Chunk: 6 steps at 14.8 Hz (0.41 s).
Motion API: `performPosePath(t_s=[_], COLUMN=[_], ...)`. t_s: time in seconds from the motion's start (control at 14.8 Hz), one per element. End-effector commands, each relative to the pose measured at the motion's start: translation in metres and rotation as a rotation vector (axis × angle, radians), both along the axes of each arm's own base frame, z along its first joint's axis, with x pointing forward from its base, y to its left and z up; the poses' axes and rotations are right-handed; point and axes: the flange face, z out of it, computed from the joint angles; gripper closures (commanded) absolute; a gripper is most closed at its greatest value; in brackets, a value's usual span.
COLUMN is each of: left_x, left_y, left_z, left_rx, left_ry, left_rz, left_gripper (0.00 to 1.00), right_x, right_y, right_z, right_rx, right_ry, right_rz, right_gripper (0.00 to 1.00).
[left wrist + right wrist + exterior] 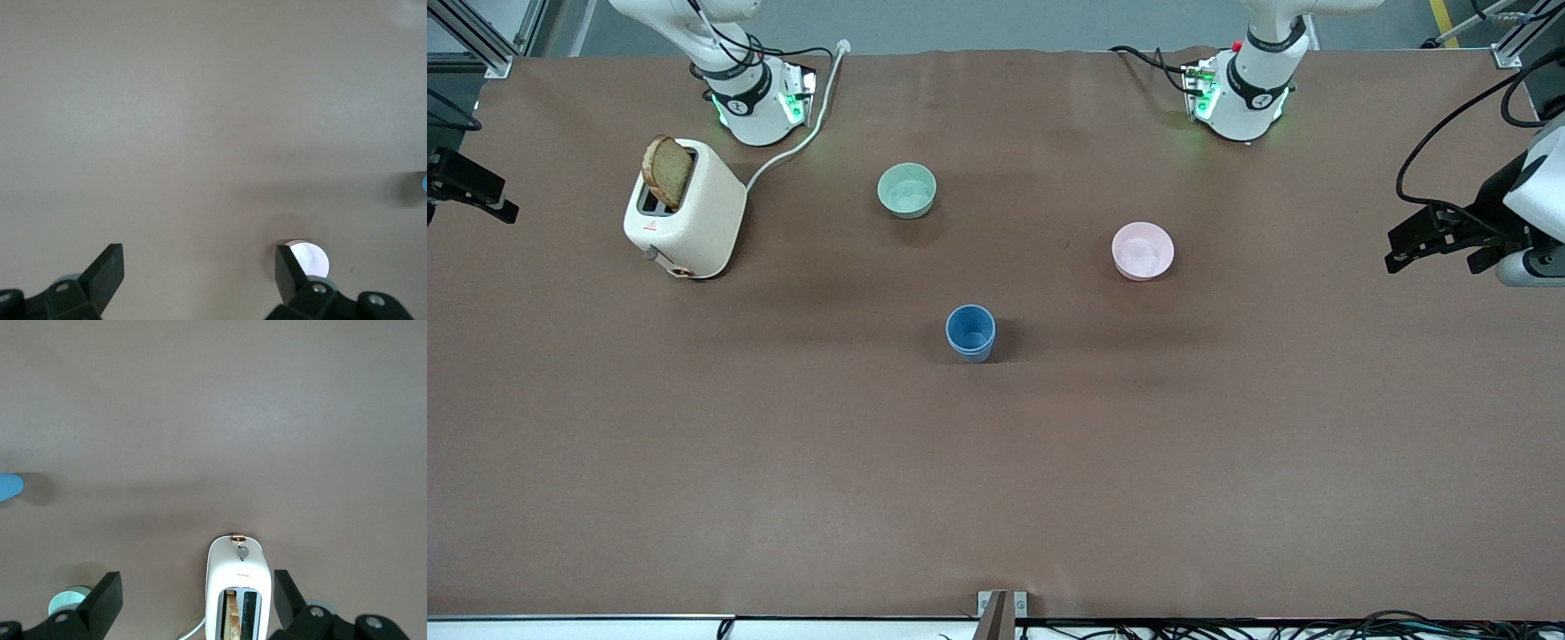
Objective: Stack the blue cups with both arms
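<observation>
Matte blue tapered cups (pixel 970 332) nested; grippers (pixel 199 270) (pixel 197 593) agape — idle

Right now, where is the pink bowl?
In the front view, the pink bowl sits upright toward the left arm's end, farther from the camera than the blue cups.

Blue cups (pixel 970 332) stand nested as one stack, upright and mouth up, at the middle of the brown surface (pixel 996 462).

Matte blue and tapered, the stack shows a doubled rim where one tumbler sits inside the other. It stands at about 5 o'clock from the mint-green bowl (pixel 907 189) and 8 o'clock from the pink bowl (pixel 1143 250), nearer the front camera than either, and well apart from both.
</observation>
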Motion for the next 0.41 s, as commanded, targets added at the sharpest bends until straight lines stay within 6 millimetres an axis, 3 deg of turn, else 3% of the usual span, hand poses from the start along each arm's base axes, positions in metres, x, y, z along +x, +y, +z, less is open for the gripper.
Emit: performPosePath(t_s=[0.0,0.34], left_x=[-0.0056,-0.0058], left_y=[0.0012,-0.0014], left_z=[0.0084,0.0084], left_rx=[0.018,0.018], left_ry=[-0.008,-0.008], left_rz=[-0.018,-0.022], left_gripper=[0.00,0.00], right_x=[-0.0032,-0.0039], right_y=[-0.0012,-0.0017], right_z=[0.0042,0.0036], right_rx=[-0.015,-0.013], right_ry=[-0.008,-0.002], right_rz=[0.010,0.007], right_gripper=[0.00,0.00])
